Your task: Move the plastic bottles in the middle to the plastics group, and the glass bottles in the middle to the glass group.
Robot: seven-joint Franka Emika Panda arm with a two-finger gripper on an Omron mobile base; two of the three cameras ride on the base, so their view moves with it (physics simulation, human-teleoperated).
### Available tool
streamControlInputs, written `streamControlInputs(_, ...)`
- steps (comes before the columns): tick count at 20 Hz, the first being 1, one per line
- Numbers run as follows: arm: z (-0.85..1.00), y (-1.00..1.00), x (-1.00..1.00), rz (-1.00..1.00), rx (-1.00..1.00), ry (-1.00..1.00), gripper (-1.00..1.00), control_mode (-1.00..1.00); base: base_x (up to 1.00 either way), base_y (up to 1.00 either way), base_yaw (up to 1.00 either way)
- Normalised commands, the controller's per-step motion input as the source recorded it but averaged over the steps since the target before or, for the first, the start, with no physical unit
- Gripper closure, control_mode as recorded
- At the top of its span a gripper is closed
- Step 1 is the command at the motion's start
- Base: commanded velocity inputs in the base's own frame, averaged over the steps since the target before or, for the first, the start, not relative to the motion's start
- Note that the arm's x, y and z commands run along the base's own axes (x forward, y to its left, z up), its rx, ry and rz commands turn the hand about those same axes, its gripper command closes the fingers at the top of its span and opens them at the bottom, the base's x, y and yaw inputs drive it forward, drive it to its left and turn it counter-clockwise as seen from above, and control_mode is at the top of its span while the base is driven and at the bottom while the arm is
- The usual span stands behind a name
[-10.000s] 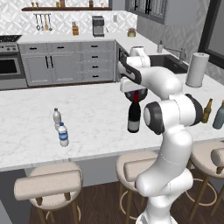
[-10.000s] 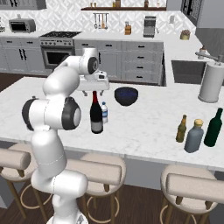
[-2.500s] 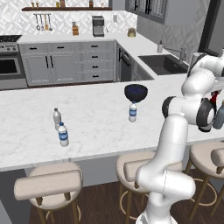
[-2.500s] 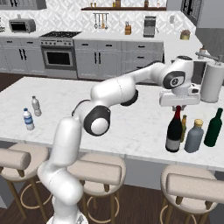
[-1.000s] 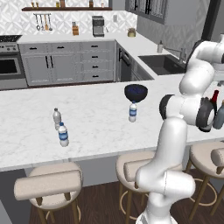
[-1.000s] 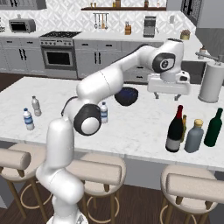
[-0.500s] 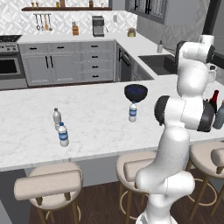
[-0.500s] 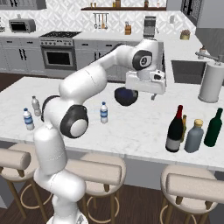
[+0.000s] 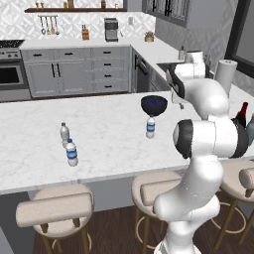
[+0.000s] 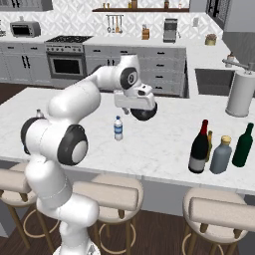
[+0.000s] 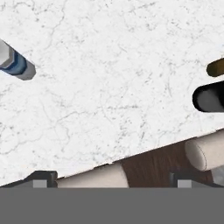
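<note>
A small clear plastic bottle (image 10: 118,128) with a blue label and white cap stands alone mid-island, beside the dark blue bowl (image 9: 154,104); it is also the plastic bottle (image 9: 150,126) and, at upper left of the hand view, the plastic bottle (image 11: 15,63). My gripper (image 10: 137,110) hangs open and empty above the counter, right of that bottle. The plastics group (image 9: 69,146), two small water bottles, stands at the island's left. At the right, the dark wine bottle (image 10: 200,147) and the squat grey-blue bottle (image 10: 220,155) stand beside the glass group, a brown bottle (image 10: 209,138) and a green bottle (image 10: 243,145).
A white paper-towel roll (image 10: 239,94) stands behind the glass bottles near the sink. Padded stools (image 10: 112,194) line the island's near edge. Bare marble lies between the middle bottle and the plastics group.
The arm has swung left from the glass bottles at the right end to the middle of the island. The gripper opened and let go of the wine bottle. The wine bottle stays at the right.
</note>
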Motion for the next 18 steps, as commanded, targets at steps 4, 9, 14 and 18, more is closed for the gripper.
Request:
streamControlInputs(4, -0.06, 0.79, 0.4, 0.0, -0.07, 0.0, -1.0, -1.0, 0.0, 0.0, 0.0)
streamControlInputs(9, -0.02, 0.43, 0.32, 0.0, -0.02, 0.02, -1.0, -1.0, 0.0, 0.0, 0.0)
streamControlInputs(14, 0.0, 0.25, 0.33, 0.0, 0.01, 0.13, -1.0, -1.0, 0.0, 0.0, 0.0)
streamControlInputs(18, -0.12, 0.16, 0.23, 0.0, 0.06, 0.17, -1.0, -1.0, 0.0, 0.0, 0.0)
